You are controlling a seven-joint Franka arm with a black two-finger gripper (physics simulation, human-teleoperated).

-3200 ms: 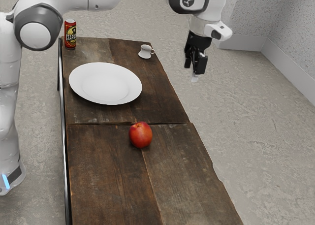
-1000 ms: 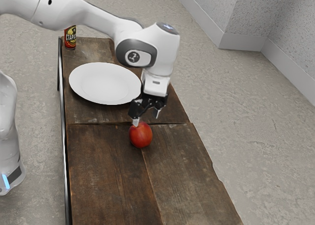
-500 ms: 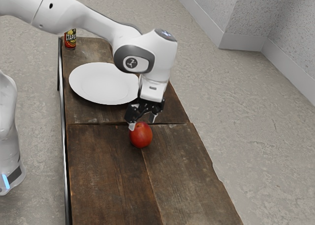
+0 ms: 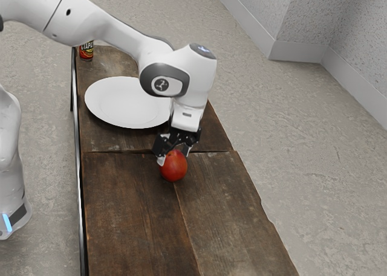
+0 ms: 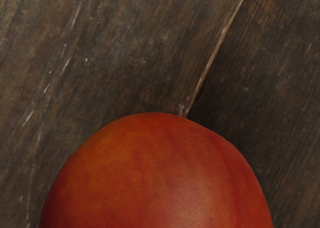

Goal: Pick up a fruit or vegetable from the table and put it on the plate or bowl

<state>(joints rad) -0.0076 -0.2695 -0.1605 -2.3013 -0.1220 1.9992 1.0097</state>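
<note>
A red apple (image 4: 175, 168) rests on the dark wooden table (image 4: 139, 221), near the seam between two planks. My gripper (image 4: 172, 151) hangs straight over it, open, with one finger on each side of the apple's upper part. I cannot see the fingers pressing on it. In the wrist view the apple (image 5: 159, 174) is large and close under my hand, lying on the planks (image 5: 100, 63). The white plate (image 4: 121, 101) lies flat farther back on the table, toward the exterior view's left, with nothing on it.
A red and yellow can (image 4: 86, 49) stands at the table's far back corner, partly behind my arm. The table's long edge runs well off on the exterior view's right of the apple, with grey floor (image 4: 314, 137) beyond it.
My hand has come from high off the table's side to above the apple and has sunk lower over the last second, its fingers now beside the apple's top. The apple has not moved.
</note>
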